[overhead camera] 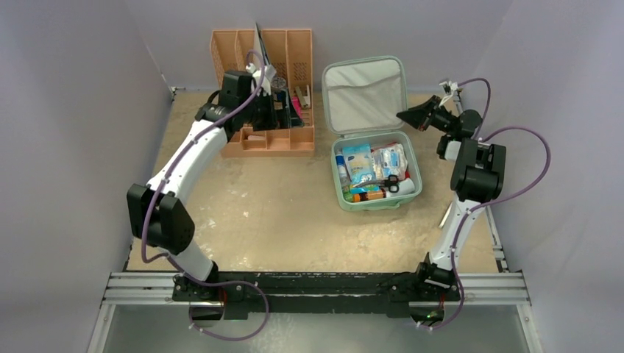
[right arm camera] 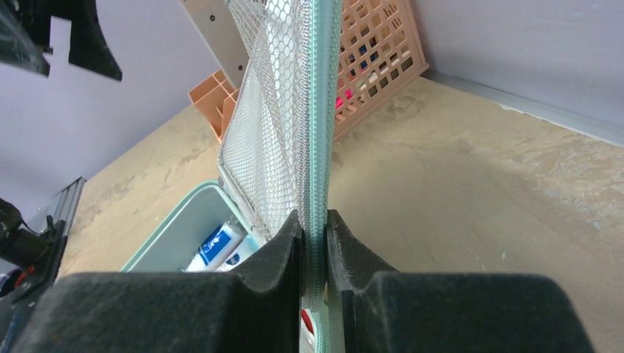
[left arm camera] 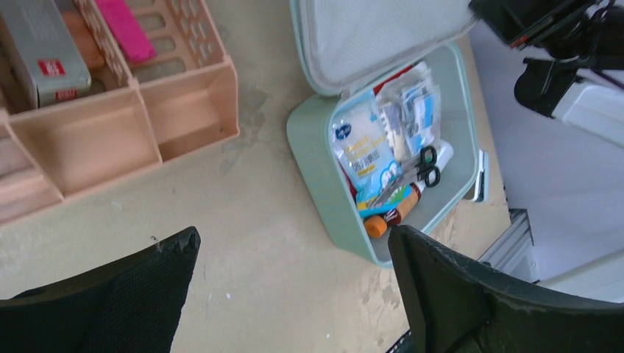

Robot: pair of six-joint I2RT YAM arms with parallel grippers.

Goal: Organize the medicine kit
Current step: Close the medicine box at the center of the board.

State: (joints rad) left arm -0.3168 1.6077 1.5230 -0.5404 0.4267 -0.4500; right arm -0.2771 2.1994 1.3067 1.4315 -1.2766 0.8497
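Note:
The medicine kit [overhead camera: 379, 204] is a mint-green case lying open right of centre, its lid [overhead camera: 364, 95] standing up at the back. Inside lie a blue-white pouch [overhead camera: 358, 163], black scissors [overhead camera: 392, 180] and an orange-capped tube [overhead camera: 364, 195]. My right gripper [overhead camera: 403, 115] is shut on the lid's right edge. In the right wrist view its fingers [right arm camera: 314, 217] pinch the zip rim and mesh lining [right arm camera: 318, 110]. My left gripper [overhead camera: 283, 109] hangs over the peach organizer. It is open [left arm camera: 294, 239], with only bare table between its fingers and the kit [left arm camera: 324, 184] to its right.
A peach-orange slotted desk organizer [overhead camera: 268, 140] stands at the back left, next to the kit. It holds a grey box [left arm camera: 44, 51] and a pink item [left arm camera: 125, 29]. Grey walls close in the table on three sides. A metal rail [overhead camera: 316, 283] runs along the near edge.

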